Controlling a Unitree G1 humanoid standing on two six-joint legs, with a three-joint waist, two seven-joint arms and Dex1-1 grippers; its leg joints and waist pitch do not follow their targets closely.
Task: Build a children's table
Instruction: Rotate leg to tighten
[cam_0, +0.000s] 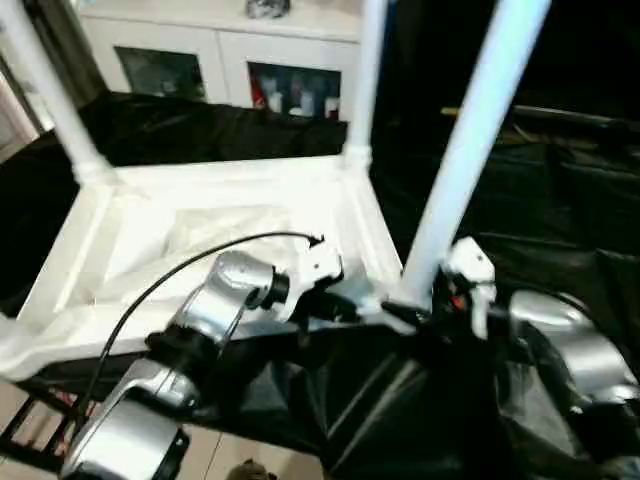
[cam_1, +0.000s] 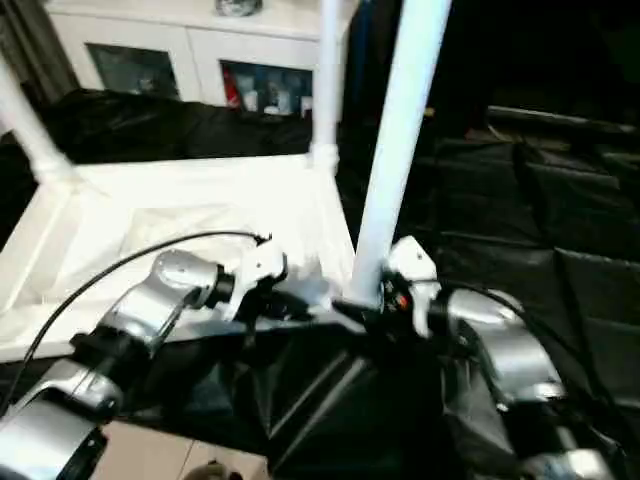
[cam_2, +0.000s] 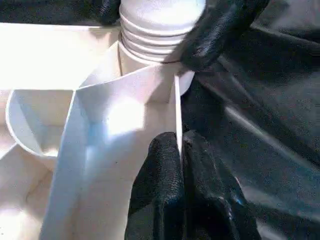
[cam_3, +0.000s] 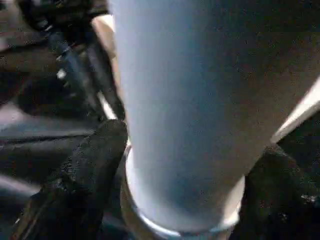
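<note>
At the far left a long white tapered tube leg (cam_0: 45, 85) stands up from the back left corner of the white plastic rectangular tabletop (cam_0: 150, 235), which lies upside down, ribbed underside up, on my black-draped bench (cam_0: 200, 130). A black cable (cam_0: 180, 265) arcs over my silver left forearm (cam_0: 215, 305) toward my wrist. My left pincer (cam_2: 181, 165) is clenched on the tabletop's thin near rim, close to the near right corner; in the left wrist view one black finger (cam_2: 160, 180) lies inside the rim wall and the other outside it, with the wall pinched between them. Farther back, a second white leg (cam_0: 368, 70) rises from the back right corner socket. Nearer me, a third white leg (cam_0: 470, 140) leans up and to the right from the near right corner socket (cam_2: 150, 60), its ridged base sitting in the round collar. My right pincer (cam_3: 185, 200) straddles the bottom of this leg, one black finger (cam_3: 82, 175) on either side of the tube just above the socket; whether the fingers press on the leg I cannot tell. My silver right forearm (cam_0: 580, 355) comes in from the right over the black cloth. Behind the bench stands a white cabinet with glass doors (cam_0: 230, 65).
</note>
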